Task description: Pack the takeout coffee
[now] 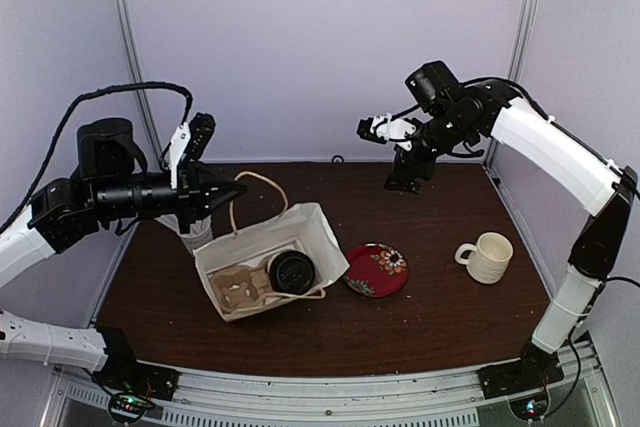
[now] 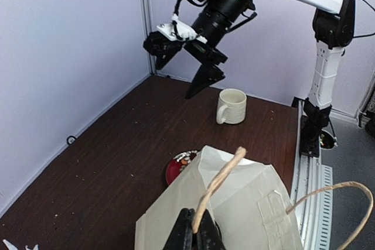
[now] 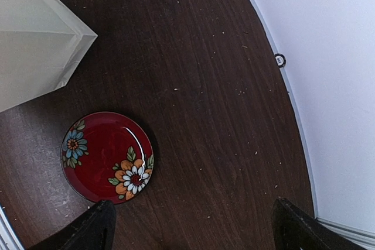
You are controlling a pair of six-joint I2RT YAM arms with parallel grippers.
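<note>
The takeout coffee stands inside an open white paper bag (image 1: 318, 232); only its round black lid (image 1: 292, 272) shows, next to a brown cardboard carrier (image 1: 238, 290), and the cup body is hidden. My left gripper (image 1: 226, 192) is shut on the bag's twine handle (image 2: 220, 181), and in the left wrist view the gripper (image 2: 198, 219) pinches it above the bag's side (image 2: 246, 203). My right gripper (image 1: 405, 179) is open and empty, raised over the back of the table. In the right wrist view the gripper (image 3: 193, 229) hangs wide open above bare wood beside the red plate.
A red flowered plate (image 1: 377, 269) lies right of the bag and also shows in the right wrist view (image 3: 105, 156). A cream ribbed mug (image 1: 487, 257) stands at the right. A white paper cup (image 1: 195, 235) stands behind the bag under my left arm. Walls enclose the back and sides.
</note>
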